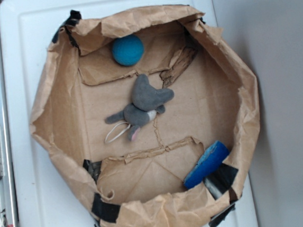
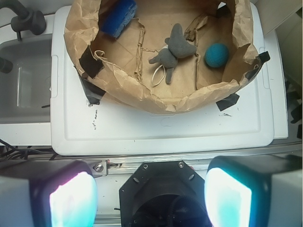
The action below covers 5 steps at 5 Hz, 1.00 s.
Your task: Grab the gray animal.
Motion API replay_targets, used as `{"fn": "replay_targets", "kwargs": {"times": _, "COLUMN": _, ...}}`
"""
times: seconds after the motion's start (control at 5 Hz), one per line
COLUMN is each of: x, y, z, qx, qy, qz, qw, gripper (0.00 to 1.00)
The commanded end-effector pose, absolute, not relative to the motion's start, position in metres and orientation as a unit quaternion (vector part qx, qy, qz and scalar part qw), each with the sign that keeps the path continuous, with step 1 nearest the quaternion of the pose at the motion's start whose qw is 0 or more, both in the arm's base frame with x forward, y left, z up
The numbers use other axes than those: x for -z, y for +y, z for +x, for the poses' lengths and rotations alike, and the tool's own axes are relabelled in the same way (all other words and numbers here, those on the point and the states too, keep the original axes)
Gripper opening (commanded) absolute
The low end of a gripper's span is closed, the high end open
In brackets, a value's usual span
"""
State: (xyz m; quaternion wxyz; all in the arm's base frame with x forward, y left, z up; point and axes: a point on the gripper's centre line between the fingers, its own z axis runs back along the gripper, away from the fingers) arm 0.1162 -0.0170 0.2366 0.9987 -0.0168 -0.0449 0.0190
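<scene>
While the gray animal (image 1: 143, 104) lies flat near the middle of the brown paper basin (image 1: 55, 106), nothing touches it — the gripper (image 2: 150, 198) hangs back over the near edge of the white tabletop (image 2: 161, 127), its two pads (image 2: 73, 201) spread wide apart with only air between them.

In the exterior view a teal ball (image 1: 127, 50) sits at about twelve o'clock from the toy, near it but apart, and a blue sponge (image 1: 206, 165) leans against the paper wall at roughly four o'clock, well apart. A pale loop of string (image 1: 117, 132) rests just beside the toy at seven o'clock, close to its thin tail.

The toy looks soft, light and squashy, so it should give under the pads rather than slip, though it could fold or dangle if caught only by an ear or the tail. The plump body between head and foot seems the surest hold — the jaws would best close across its narrow width, low enough to trap the plush yet short of pinching the crumpled paper floor.
</scene>
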Motion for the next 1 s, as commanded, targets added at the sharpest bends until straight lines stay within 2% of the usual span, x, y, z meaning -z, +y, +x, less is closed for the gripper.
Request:
{"fn": "replay_targets", "kwargs": {"times": 0.0, "x": -0.237, "y": -0.017, "z": 0.116, "qx": -0.019, "qy": -0.045, "qz": -0.017, "qw": 0.999, "gripper": 1.0}}
{"fn": "replay_targets", "kwargs": {"times": 0.2, "x": -0.229, "y": -0.014, "z": 0.164, "qx": -0.055, "qy": -0.049, "qz": -0.003, "qw": 0.997, "gripper": 1.0}}
{"fn": "replay_targets", "kwargs": {"times": 0.6, "x": -0.203, "y": -0.001, "z": 0.236, "qx": -0.139, "qy": -0.039, "qz": 0.022, "qw": 0.989, "gripper": 1.0}}
{"fn": "replay_targets", "kwargs": {"times": 0.8, "x": -0.203, "y": -0.001, "z": 0.236, "qx": -0.139, "qy": -0.039, "qz": 0.022, "qw": 0.989, "gripper": 1.0}}
